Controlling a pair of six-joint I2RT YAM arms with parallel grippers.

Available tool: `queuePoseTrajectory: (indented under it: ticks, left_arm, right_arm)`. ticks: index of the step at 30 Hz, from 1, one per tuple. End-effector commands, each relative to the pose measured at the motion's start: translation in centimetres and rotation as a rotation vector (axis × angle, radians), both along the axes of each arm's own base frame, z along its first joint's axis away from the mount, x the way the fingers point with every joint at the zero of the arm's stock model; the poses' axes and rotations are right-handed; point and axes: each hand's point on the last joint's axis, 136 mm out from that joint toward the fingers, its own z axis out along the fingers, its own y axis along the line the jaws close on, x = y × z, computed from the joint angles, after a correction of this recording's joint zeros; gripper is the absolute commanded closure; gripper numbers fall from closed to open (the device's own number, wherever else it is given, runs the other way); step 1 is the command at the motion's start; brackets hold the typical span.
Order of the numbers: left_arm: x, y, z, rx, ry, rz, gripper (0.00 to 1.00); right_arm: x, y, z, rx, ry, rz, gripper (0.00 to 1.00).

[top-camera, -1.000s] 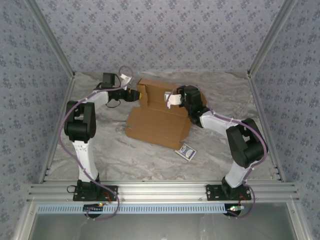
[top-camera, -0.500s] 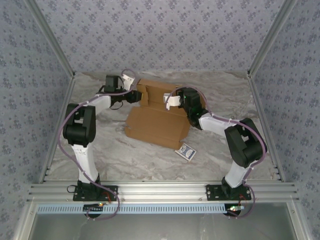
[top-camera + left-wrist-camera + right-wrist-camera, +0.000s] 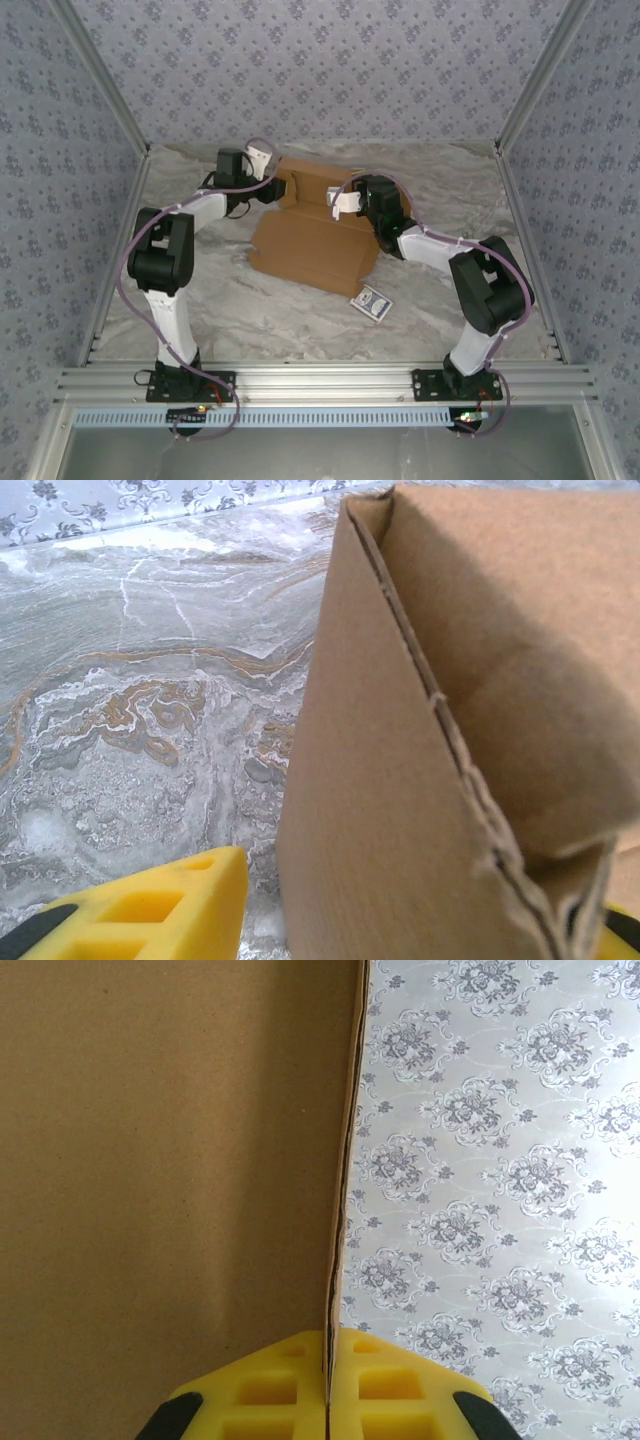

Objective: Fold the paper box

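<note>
Left of your top view: the left gripper (image 3: 274, 188) sits at the far left corner of the paper box (image 3: 315, 245), reaching in from the side over the marbled table (image 3: 250, 310). On your left wrist camera its yellow fingers (image 3: 150, 910) stand apart with a raised cardboard wall between them. A sliver of table shows between the near pad and the cardboard, so the jaws are parted and not clamping. That wall is doubled over at its top edge, with corrugation showing along the fold. Centre: the box lies on the table between the two arms, plain brown, its near panel flat and its far part raised into walls. Right of centre: the right gripper (image 3: 328, 1360) is at the far raised panel. Your right wrist camera shows both yellow pads pressed together on the thin edge of a cardboard sheet, closed and pinching the box. Near right: a small blue patterned card (image 3: 371, 303) lies flat on the table just beside the box's near right corner. Whether the two touch cannot be told.
</note>
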Motion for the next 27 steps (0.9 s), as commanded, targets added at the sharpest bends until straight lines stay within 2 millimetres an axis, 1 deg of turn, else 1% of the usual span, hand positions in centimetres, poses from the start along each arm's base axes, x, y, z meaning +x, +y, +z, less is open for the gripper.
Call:
queuePoseTrajectory:
  ticks: [1,4,8,15,20,27]
  left_arm:
    - [1.6,0.2,2.2,-0.004,-0.080,0.074,0.55]
    - [1.9,0.1,2.1,0.017,-0.084,0.104,0.57]
    - [2.5,0.6,1.7,0.032,-0.081,0.184,0.61]
    - [2.9,0.1,1.5,-0.001,-0.085,0.212,0.55]
    - [2.9,-1.0,1.6,-0.018,-0.091,0.150,0.52]
    - [2.5,-2.3,0.9,0.014,-0.065,0.030,0.50]
  right_arm:
    - [-1.3,0.9,-1.7,-0.037,0.060,0.051,1.00]
    - [-1.4,0.9,-1.7,-0.034,0.063,0.049,1.00]
    - [-1.5,1.0,-1.9,-0.029,0.071,0.050,1.00]
    - [-1.6,0.9,-2.3,-0.024,0.095,0.045,1.00]
    - [-1.4,0.7,-2.3,-0.015,0.111,0.042,1.00]
    - [-1.1,0.2,-2.5,0.005,0.166,0.037,1.00]
